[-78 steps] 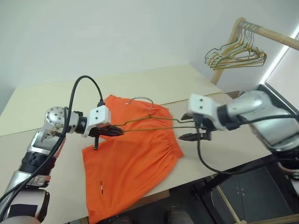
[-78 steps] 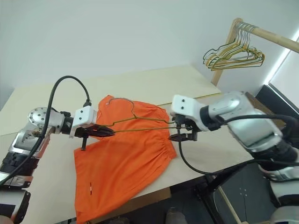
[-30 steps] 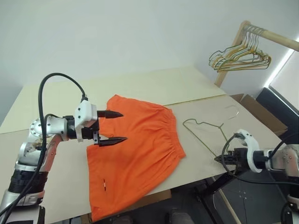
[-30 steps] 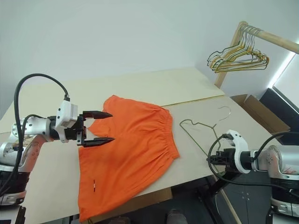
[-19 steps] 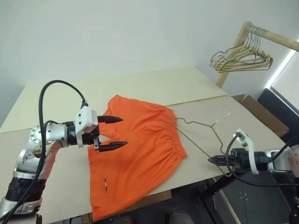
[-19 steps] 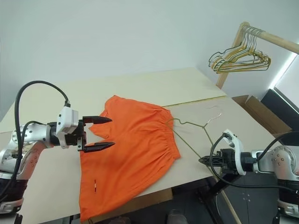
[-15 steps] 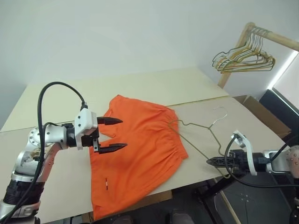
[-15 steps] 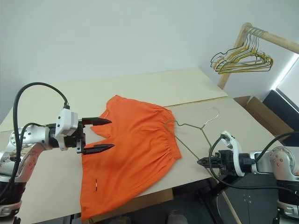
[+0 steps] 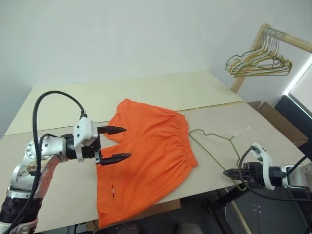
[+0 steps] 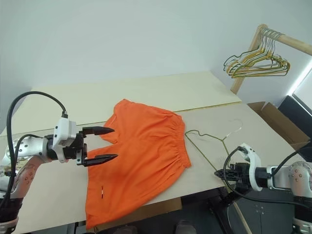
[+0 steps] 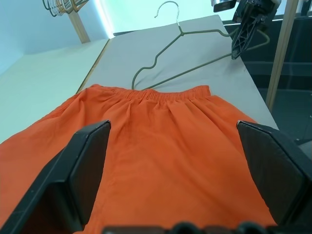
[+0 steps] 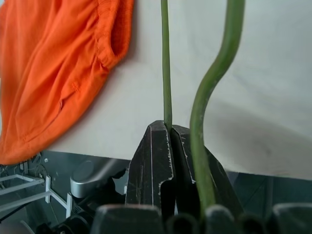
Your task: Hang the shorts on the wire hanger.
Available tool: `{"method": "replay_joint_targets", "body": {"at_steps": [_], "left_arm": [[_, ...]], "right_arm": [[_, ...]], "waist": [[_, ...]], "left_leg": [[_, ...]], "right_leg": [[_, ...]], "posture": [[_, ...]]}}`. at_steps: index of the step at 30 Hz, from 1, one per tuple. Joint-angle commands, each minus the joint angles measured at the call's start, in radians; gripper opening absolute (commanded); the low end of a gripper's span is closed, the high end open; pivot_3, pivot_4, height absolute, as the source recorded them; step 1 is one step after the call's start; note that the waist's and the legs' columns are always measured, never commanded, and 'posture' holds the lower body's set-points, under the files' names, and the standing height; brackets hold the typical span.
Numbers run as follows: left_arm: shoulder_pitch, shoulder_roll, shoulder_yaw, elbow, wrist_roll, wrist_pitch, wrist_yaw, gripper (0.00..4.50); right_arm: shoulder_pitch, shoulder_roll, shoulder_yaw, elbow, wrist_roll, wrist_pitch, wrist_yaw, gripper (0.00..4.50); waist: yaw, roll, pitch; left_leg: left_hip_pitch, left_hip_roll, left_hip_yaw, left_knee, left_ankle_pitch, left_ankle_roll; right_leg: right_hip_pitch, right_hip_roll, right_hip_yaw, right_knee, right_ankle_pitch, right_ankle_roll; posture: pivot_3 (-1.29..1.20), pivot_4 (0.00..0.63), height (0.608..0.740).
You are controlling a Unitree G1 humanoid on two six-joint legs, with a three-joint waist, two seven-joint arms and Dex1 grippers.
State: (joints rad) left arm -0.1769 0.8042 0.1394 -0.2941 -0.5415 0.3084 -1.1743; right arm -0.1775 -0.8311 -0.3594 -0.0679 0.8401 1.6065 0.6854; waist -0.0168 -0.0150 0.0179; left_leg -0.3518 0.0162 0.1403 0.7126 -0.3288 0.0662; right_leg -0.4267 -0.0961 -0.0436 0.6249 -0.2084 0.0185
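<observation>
The shorts [image 9: 148,156] are found spread flat on the table [image 9: 161,92], waistband toward the right. The wire hanger [image 9: 217,146] lies just right of the waistband, pinched at its near corner by the right gripper [image 9: 228,172], which is closed on the wire. The left gripper [image 9: 117,144] hovers over the shorts' left edge, jaws wide and empty. The fabric is judged soft and limp (likely to sag); the gathered waistband is the recommended hold. The hanger is judged light and springy.

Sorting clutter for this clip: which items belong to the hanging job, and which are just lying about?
Job: bright orange fabric shorts; thin olive green wire hanger, pinched by the right tool.
Lying about: bunched gold and dark hangers on wooden rail; cardboard box.
</observation>
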Motion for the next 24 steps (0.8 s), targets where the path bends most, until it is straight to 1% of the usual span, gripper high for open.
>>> {"method": "replay_joint_targets", "body": {"at_steps": [1, 6, 9, 14, 18, 24], "left_arm": [[-0.002, 0.007, 0.023, -0.033, -0.019, 0.002, 0.011, 4.48], [-0.001, -0.002, 0.020, -0.041, -0.019, 0.001, 0.033, 4.48], [0.007, -0.006, 0.021, -0.052, -0.028, 0.013, 0.050, 4.48], [0.066, -0.033, 0.022, -0.134, -0.087, 0.082, 0.105, 4.48], [0.109, -0.044, 0.022, -0.193, -0.121, 0.121, 0.137, 4.48], [0.099, -0.080, 0.024, -0.229, -0.128, 0.122, 0.213, 4.48]], "right_arm": [[-0.004, -0.006, -0.021, -0.053, 0.058, 0.008, 0.014, 0.00], [0.014, -0.035, -0.002, -0.070, 0.090, 0.008, 0.037, 0.00], [0.025, -0.037, -0.014, -0.081, 0.103, 0.008, 0.053, 0.00], [0.024, -0.009, -0.034, -0.089, 0.107, 0.004, 0.039, 0.00], [0.032, -0.015, -0.025, -0.093, 0.107, -0.009, 0.049, 0.00], [0.020, -0.034, -0.021, -0.052, 0.079, -0.042, 0.052, 0.00]], "waist": [[0.000, 0.000, 0.000], [0.002, 0.000, 0.000], [0.002, 0.000, 0.000], [0.001, 0.000, 0.000], [0.003, 0.000, 0.000], [0.006, 0.000, 0.000]], "left_leg": [[0.000, 0.000, 0.000, 0.000, 0.000, 0.000], [0.000, 0.000, 0.000, 0.000, 0.000, 0.001], [0.000, 0.000, 0.000, 0.000, -0.001, 0.001], [0.000, 0.000, 0.000, 0.000, -0.001, 0.001], [0.000, 0.000, 0.000, 0.000, -0.001, 0.001], [0.000, 0.000, 0.000, 0.000, -0.002, 0.002]], "right_leg": [[0.000, 0.000, 0.000, 0.000, 0.000, 0.000], [0.000, 0.000, 0.000, -0.001, 0.000, 0.000], [0.000, 0.000, 0.000, -0.001, 0.000, 0.000], [0.001, 0.000, 0.000, -0.001, 0.000, 0.000], [0.001, 0.000, 0.000, -0.001, 0.000, 0.000], [0.002, 0.000, 0.000, -0.002, 0.000, 0.000]], "posture": [[0.00, 0.000, 0.740], [0.01, 0.000, 0.740], [0.01, 0.000, 0.740], [0.01, 0.000, 0.740], [0.01, 0.000, 0.740], [0.01, 0.000, 0.740]]}}
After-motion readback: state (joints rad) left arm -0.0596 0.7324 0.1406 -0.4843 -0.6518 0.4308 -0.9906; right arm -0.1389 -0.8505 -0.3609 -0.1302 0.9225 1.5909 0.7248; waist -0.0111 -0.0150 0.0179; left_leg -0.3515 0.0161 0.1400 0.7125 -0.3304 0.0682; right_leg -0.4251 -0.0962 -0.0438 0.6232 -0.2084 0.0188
